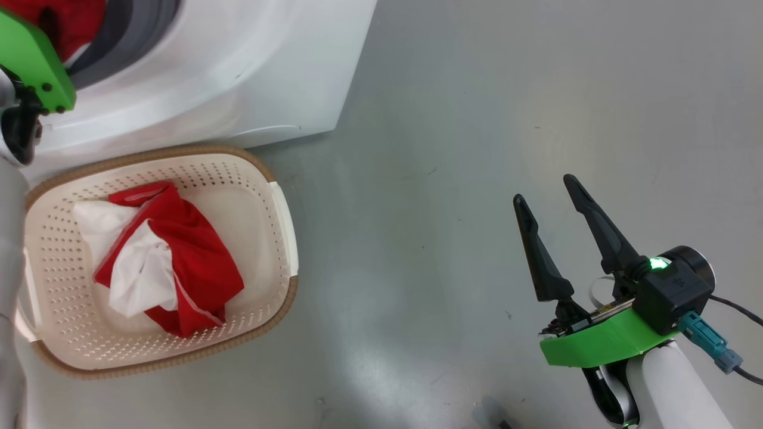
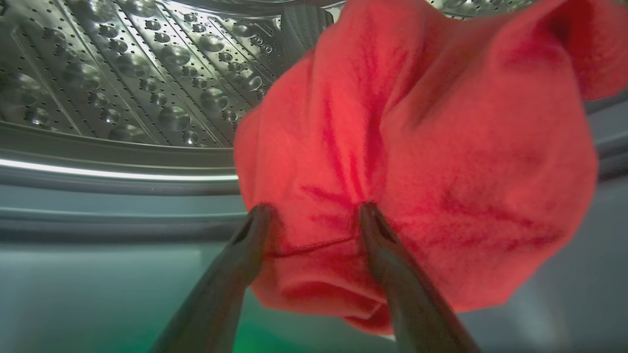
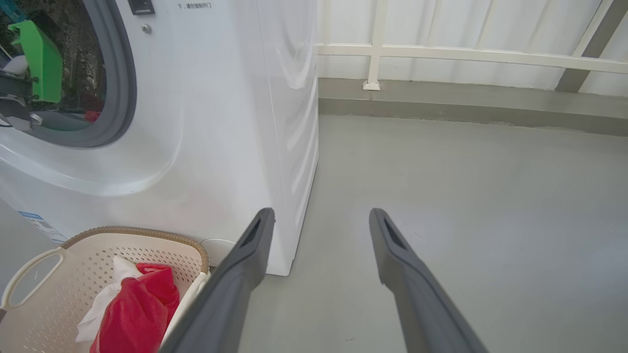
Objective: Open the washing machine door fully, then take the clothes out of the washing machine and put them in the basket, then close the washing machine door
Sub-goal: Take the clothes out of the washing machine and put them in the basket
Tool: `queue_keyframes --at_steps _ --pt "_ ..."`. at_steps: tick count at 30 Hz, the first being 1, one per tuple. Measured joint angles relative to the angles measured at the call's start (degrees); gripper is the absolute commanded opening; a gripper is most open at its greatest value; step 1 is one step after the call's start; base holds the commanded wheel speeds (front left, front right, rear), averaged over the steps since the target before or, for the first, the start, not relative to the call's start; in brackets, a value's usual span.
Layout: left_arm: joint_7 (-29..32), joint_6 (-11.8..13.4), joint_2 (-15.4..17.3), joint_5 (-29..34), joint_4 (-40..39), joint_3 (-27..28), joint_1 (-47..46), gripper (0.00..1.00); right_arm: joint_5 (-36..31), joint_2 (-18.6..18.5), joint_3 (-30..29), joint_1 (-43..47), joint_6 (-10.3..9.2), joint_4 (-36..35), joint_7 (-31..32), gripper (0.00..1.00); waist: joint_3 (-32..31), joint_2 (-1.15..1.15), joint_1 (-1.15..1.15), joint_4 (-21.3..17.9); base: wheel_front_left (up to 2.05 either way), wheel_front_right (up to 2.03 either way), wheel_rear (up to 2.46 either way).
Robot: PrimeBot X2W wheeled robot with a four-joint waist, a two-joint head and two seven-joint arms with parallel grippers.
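In the washing machine drum (image 2: 122,73), the left gripper (image 2: 314,211) had its fingers apart, tips against a red garment (image 2: 441,147). In the head view, the basket (image 1: 179,150) at eight o'clock held red-and-white clothes (image 1: 191,262); the right gripper (image 1: 543,189) at four o'clock had its fingers spread.

A bare laundry area: a white front-loading washing machine (image 3: 230,98) stands at eleven o'clock in the head view, a cream basket (image 1: 238,185) at nine o'clock before it, on a smooth grey floor (image 1: 465,149), with a pale panelled wall (image 3: 466,24) and white rails (image 3: 441,53) beyond.
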Motion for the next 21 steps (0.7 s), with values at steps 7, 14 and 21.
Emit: queue_keyframes --at_steps 7,14,21 --pt "-0.6 0.14 0.1 -0.01 0.18 -0.4 -0.32 0.0 0.35 0.01 0.0 -0.16 0.0 0.0 0.0 1.0 0.6 0.0 0.0 -0.53 0.0 0.0 0.0" --pt "-3.32 0.14 -0.01 -0.01 0.32 -1.16 -0.81 0.0 0.9 0.01 -0.02 -0.18 0.0 0.1 0.0 1.0 0.78 0.0 0.0 -0.25 0.0 0.0 0.0" --pt "-9.39 -1.48 -0.33 -0.23 -0.32 -1.27 -0.78 0.0 1.01 0.0 -0.1 -0.34 0.0 0.35 0.0 1.0 0.82 0.0 0.0 0.96 0.0 0.0 0.0"
